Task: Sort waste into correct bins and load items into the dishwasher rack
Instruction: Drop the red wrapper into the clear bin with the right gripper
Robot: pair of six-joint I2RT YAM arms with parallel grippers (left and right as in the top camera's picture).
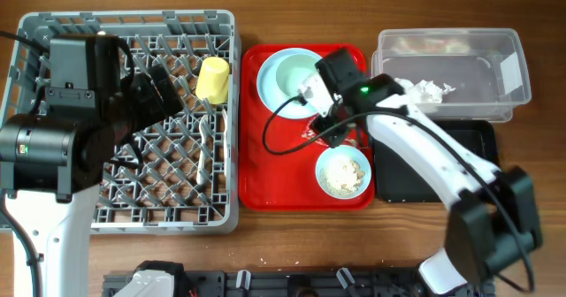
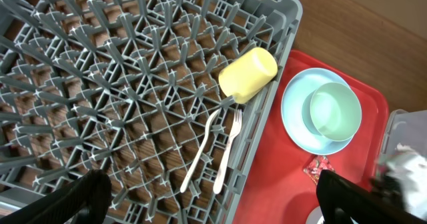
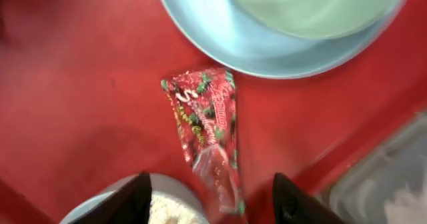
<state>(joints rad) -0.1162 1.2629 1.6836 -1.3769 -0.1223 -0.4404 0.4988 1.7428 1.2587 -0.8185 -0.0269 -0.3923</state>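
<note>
The red wrapper point(image 3: 207, 134) lies on the red tray point(image 1: 283, 169), between a pale blue plate point(image 1: 270, 85) holding a green bowl point(image 1: 296, 74) and a blue bowl point(image 1: 343, 173) of rice scraps. My right gripper point(image 3: 213, 204) is open just above the wrapper, one finger on each side of its lower end; in the overhead view it point(image 1: 330, 127) hides part of the wrapper. The yellow cup point(image 1: 213, 79), fork point(image 2: 229, 151) and spoon point(image 2: 200, 151) lie in the grey rack point(image 1: 53, 32). My left gripper point(image 2: 213, 211) is open and empty above the rack. The napkin point(image 1: 429, 89) is in the clear tub point(image 1: 495, 45).
The black tray point(image 1: 433, 169) sits in front of the clear tub, right of the red tray. The tub's corner shows in the right wrist view point(image 3: 383, 184). The left arm's body covers the rack's left part. Bare wooden table lies in front.
</note>
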